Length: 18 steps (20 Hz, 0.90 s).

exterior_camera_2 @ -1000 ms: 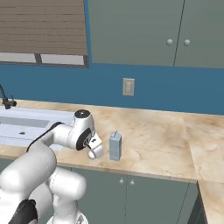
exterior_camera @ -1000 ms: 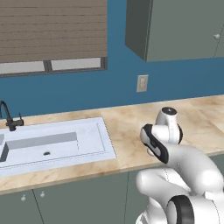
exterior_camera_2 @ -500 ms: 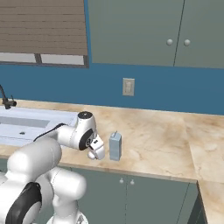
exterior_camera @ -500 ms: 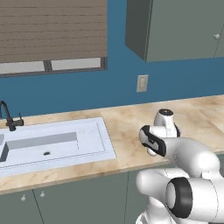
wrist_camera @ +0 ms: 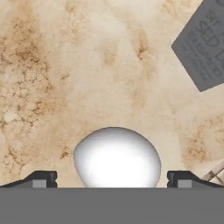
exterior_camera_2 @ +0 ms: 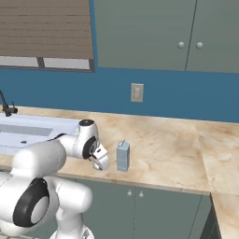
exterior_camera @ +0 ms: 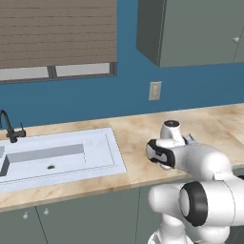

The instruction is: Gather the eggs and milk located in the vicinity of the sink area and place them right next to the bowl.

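On the marble counter [exterior_camera_2: 163,144], the egg [wrist_camera: 117,157] lies near the milk carton [exterior_camera_2: 123,156]. The gripper [wrist_camera: 112,178] stands wide open around the egg, apparently untouched; closing comes next.

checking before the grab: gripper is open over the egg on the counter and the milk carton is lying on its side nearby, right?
Not quite. The milk carton stands upright on the counter, as the right base view shows. The rest holds: in the hand view the gripper is open, its tips either side of the egg.
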Tool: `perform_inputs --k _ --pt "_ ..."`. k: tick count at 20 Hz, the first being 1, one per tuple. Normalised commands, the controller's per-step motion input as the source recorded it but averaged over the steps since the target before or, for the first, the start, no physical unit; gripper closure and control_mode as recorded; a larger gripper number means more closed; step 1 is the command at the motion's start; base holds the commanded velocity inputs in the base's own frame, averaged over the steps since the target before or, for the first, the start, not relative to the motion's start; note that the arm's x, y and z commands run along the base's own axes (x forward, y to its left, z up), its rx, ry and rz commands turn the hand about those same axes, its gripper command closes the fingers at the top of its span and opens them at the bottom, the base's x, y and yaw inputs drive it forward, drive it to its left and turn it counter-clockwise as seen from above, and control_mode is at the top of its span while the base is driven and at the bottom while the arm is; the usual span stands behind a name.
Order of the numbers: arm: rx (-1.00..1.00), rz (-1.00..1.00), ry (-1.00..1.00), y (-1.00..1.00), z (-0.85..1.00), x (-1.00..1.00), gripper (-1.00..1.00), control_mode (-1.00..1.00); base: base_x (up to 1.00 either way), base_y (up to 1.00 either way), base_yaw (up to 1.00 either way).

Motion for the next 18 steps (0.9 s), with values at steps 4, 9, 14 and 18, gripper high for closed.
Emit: perform_inputs --k 4,9,14,18 --pt "-0.04 0.04 0.0 0.0 -0.42 0.0 -1.0 -1.0 0.0 0.0 0.0" --pt "-0.03 0.03 0.0 0.0 -0.39 0.0 -1.0 -1.0 0.0 0.0 0.0" --pt "-0.01 0.02 0.0 0.0 -0.34 0.0 1.0 -1.0 0.0 0.0 0.0" --pt "-0.01 0.02 0.0 -0.02 -0.3 0.0 1.0 -1.0 0.0 0.0 0.0"
